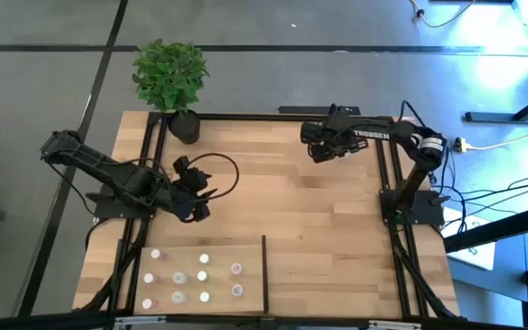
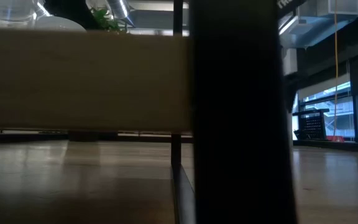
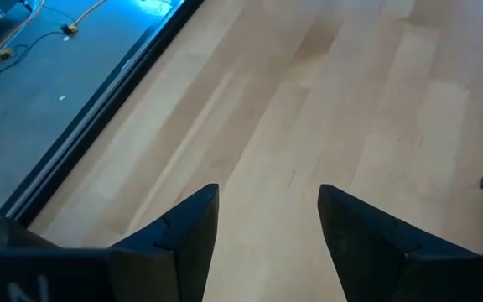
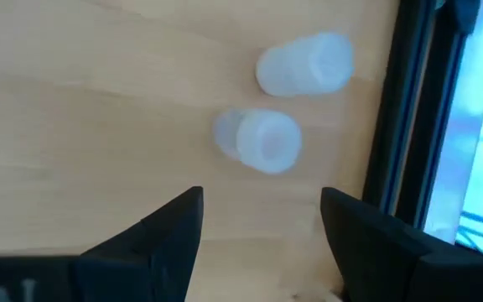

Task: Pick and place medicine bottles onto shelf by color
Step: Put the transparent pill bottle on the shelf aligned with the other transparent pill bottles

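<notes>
White lettering reading TROSSEN ran along the right arm (image 1: 374, 136). The shelf (image 1: 250, 275) at the table's near edge carried ten medicine bottles (image 1: 203, 277) in loose rows (white or pinkish tops). The right gripper (image 4: 261, 220) hung released over two more bottles (image 4: 262, 140), lying just beside a black rail. The left gripper (image 3: 267, 220) stood parted, empty, above bare table (image 1: 291, 211).

Even daylight (blurred wrist views)
</notes>
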`<state>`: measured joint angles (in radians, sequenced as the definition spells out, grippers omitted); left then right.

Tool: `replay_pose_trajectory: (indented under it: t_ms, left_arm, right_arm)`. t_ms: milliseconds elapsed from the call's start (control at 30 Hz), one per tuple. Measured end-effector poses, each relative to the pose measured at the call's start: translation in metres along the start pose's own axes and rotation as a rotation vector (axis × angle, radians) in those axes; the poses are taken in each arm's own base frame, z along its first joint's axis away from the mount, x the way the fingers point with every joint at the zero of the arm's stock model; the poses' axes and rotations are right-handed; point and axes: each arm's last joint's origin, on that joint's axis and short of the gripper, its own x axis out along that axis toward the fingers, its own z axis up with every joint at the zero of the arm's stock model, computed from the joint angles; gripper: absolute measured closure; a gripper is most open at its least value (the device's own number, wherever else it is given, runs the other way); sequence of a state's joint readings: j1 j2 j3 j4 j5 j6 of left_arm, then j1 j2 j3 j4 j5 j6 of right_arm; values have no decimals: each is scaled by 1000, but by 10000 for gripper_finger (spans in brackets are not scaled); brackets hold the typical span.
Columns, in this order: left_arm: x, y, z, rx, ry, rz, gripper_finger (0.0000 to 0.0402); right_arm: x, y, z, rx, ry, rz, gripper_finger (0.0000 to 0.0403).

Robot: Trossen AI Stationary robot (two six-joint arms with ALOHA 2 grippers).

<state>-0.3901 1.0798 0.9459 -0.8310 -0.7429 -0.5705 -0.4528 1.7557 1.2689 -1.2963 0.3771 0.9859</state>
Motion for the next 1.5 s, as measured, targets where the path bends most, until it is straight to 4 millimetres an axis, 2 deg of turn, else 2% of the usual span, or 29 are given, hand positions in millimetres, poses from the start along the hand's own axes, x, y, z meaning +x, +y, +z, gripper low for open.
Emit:
replay_pose_trajectory:
  t_ms: [200, 400, 1033, 1500]
  left_arm:
    - [0, 0, 0, 25, 0, 0, 203]
    - [0, 0, 0, 23, -1, -1, 203]
    - [0, 0, 0, 2, -1, -1, 203]
    - [0, 0, 0, 3, 4, -7, 203]
  right_arm:
    - [28, -3, 4, 10, 37, 31, 160]
    - [40, -7, 9, 31, 40, 40, 160]
    - [45, -12, 19, 71, 29, 54, 160]
    - [44, -4, 24, -66, 26, 187, 160]
